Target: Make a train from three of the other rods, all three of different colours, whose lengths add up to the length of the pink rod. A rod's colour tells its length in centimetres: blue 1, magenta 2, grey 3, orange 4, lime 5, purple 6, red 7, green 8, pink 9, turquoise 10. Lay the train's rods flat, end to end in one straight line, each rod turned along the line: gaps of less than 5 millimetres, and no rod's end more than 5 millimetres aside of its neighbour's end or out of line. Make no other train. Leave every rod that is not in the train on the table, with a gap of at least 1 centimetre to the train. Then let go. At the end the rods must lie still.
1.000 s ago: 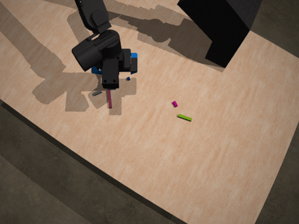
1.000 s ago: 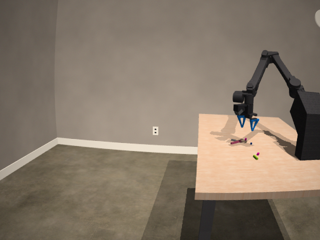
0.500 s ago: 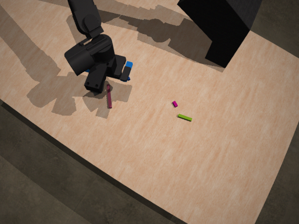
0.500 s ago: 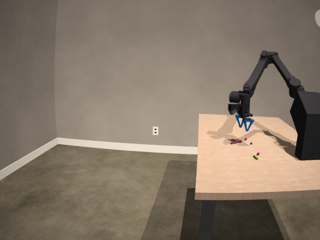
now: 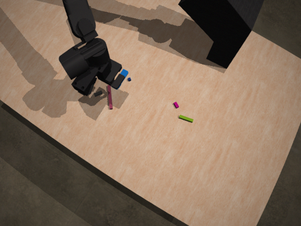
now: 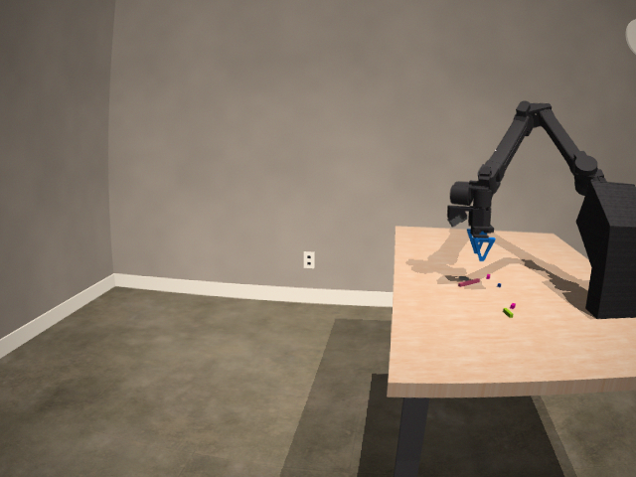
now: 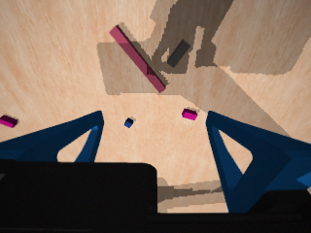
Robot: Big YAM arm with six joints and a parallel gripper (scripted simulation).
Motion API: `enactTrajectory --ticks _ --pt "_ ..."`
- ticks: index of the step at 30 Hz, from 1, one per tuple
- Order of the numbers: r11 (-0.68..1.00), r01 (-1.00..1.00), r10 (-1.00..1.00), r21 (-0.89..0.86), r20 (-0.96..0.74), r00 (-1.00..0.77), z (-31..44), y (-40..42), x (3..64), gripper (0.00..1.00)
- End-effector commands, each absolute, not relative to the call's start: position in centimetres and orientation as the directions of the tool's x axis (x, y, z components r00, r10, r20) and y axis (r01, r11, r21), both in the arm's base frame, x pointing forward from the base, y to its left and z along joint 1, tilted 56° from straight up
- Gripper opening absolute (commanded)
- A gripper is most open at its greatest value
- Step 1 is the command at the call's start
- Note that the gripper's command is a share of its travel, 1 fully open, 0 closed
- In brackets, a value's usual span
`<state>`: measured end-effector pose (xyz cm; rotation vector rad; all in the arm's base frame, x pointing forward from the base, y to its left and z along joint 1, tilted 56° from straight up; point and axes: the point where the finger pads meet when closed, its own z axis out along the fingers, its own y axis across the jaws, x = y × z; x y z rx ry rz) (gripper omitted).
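My gripper (image 6: 478, 255) (image 7: 155, 116) is open and empty above the table. The pink rod (image 5: 110, 97) (image 6: 468, 282) (image 7: 138, 59) lies flat. The grey rod (image 5: 98, 93) (image 7: 179, 53) lies beside it in shadow, a gap apart. The small blue rod (image 5: 129, 79) (image 6: 498, 284) (image 7: 128, 122) lies separately; in the wrist view it shows between the fingertips. One magenta rod (image 6: 488, 275) (image 7: 190, 115) shows near the right fingertip and is hidden in the top view. Another magenta rod (image 5: 176, 105) (image 6: 512, 305) (image 7: 8, 120) lies near the lime rod (image 5: 186, 118) (image 6: 508, 312), not touching it.
A large black block (image 5: 218, 31) (image 6: 613, 251) stands on the table (image 5: 158, 155) (image 6: 441, 354) beside the arm. The arm's shadow falls across the pink and grey rods. The table's long edge runs past the lower left of the top view.
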<state>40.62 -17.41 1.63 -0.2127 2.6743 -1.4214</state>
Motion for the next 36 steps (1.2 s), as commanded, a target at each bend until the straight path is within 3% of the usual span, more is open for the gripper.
enactTrajectory --ticks 1,24,30,31,36 --pt "0.571 0.046 -0.097 -0.82 -0.123 -0.988 1.9 -18.0 41.5 1.0" --pt "0.553 0.484 0.167 -0.678 -0.479 -0.862 3.4 -19.3 44.8 1.0" --pt "0.554 0.503 0.172 -0.663 -0.5 -0.849 3.5 -18.8 44.8 1.0" --pt "0.554 0.503 0.172 -0.663 -0.5 -0.849 3.5 -18.8 44.8 0.23" --pt "0.554 0.503 0.172 -0.663 -0.5 -0.849 3.6 -18.8 44.8 0.23"
